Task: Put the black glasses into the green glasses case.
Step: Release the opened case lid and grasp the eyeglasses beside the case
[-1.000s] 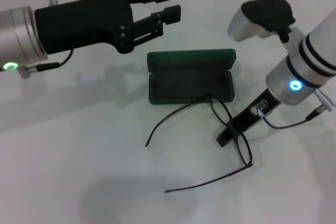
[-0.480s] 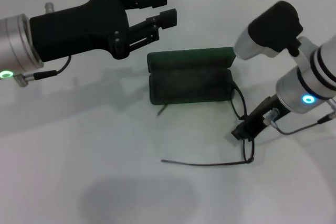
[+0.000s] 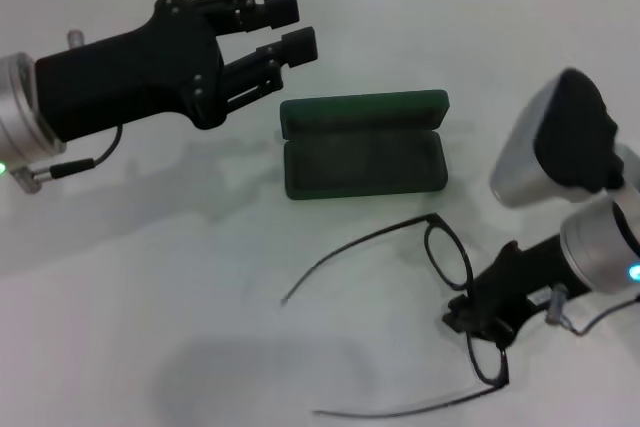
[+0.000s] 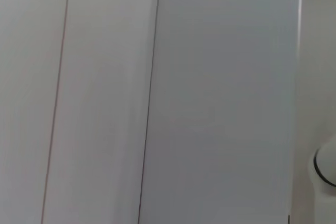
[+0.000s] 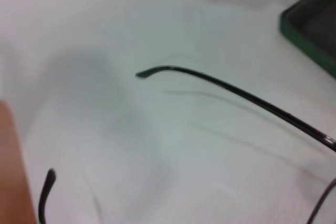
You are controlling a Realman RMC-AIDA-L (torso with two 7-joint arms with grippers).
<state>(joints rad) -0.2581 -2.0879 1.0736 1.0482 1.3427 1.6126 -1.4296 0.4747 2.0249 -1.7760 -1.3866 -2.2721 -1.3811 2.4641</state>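
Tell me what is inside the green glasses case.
The green glasses case lies open, showing only dark lining; nothing is in it. The black glasses sit on the table in front of it, held by the right gripper. The left gripper hovers open behind the case.

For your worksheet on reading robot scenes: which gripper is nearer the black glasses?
Right. The right gripper is at the black glasses, clamped on the frame between the lenses. The left gripper hovers open beyond the green glasses case, well away from them.
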